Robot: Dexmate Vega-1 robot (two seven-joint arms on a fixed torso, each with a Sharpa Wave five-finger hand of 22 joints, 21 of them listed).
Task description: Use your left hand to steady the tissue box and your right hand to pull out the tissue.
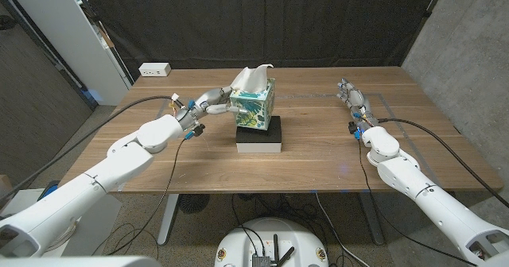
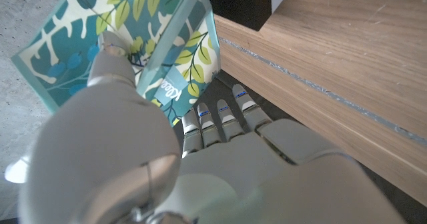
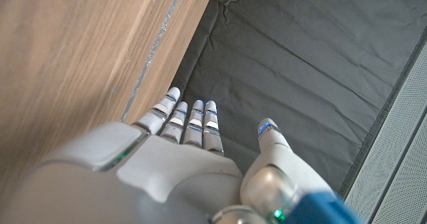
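A teal leaf-patterned tissue box (image 1: 256,106) stands on a black-and-white block (image 1: 260,137) at the table's middle. A white tissue (image 1: 252,79) sticks up from its top. My left hand (image 1: 210,102) is at the box's left side. In the left wrist view its thumb (image 2: 110,51) presses one face of the box (image 2: 143,37) and its fingers (image 2: 220,114) reach along the adjoining face. My right hand (image 1: 352,98) is far to the right of the box, over the table, fingers straight and apart with nothing in them (image 3: 173,164).
A white power strip (image 1: 155,70) lies at the table's (image 1: 318,160) back left corner. Cables trail from both wrists over the table. A black curtain (image 3: 300,64) hangs behind, with a white cabinet (image 1: 71,36) at the far left.
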